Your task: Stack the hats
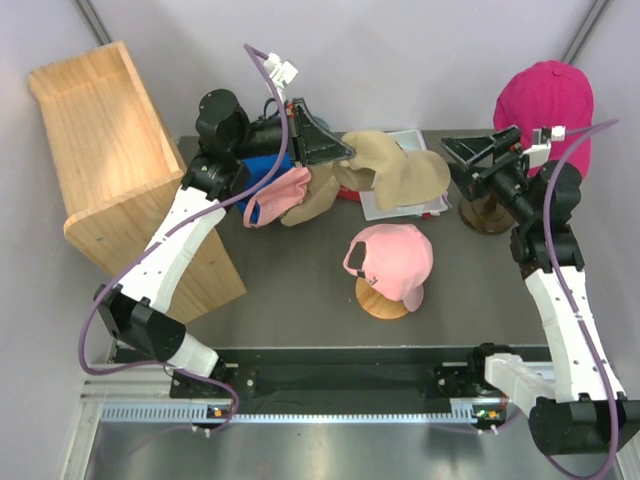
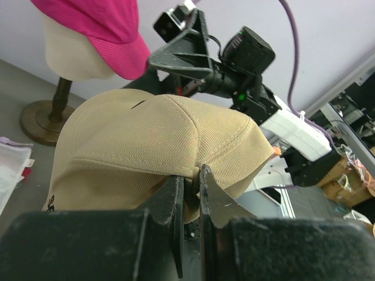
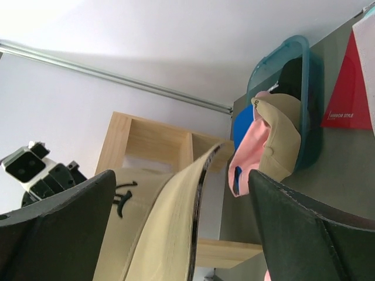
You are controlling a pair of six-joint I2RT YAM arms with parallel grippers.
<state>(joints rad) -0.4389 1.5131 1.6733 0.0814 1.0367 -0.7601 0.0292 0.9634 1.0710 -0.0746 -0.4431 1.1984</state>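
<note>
The tan cap (image 1: 400, 175) hangs above the far middle of the desk (image 1: 300, 290), over some papers (image 1: 405, 207). Its long axis runs left to right, from the left tool (image 1: 345, 155) toward the right tool (image 1: 455, 160). From the right wrist, its curved brim edge shows between that tool's fingers, so the brim faces right. The left tool is narrow, pinched on the cap's edge. The right tool stands wide just beside the cap and holds nothing.

A teal bin (image 3: 310, 111) sits at the far left of the desk, beside a wooden shelf (image 1: 100, 150). It holds four caps:
- a second tan cap (image 3: 275, 140)
- a light pink cap (image 3: 246, 158)
- a blue cap (image 3: 241, 126)
- a black cap (image 3: 293, 76)

Two more caps are outside the bin:
- A pink cap (image 1: 395, 255) sits on a round wooden stand (image 1: 380, 303) at mid-desk, with its strap gap facing left.
- A magenta cap (image 1: 545, 100) sits on a cream head (image 2: 73, 52) at the far right.

That makes seven caps in view: two tan, two light pink, and one each of magenta, blue and black.
</note>
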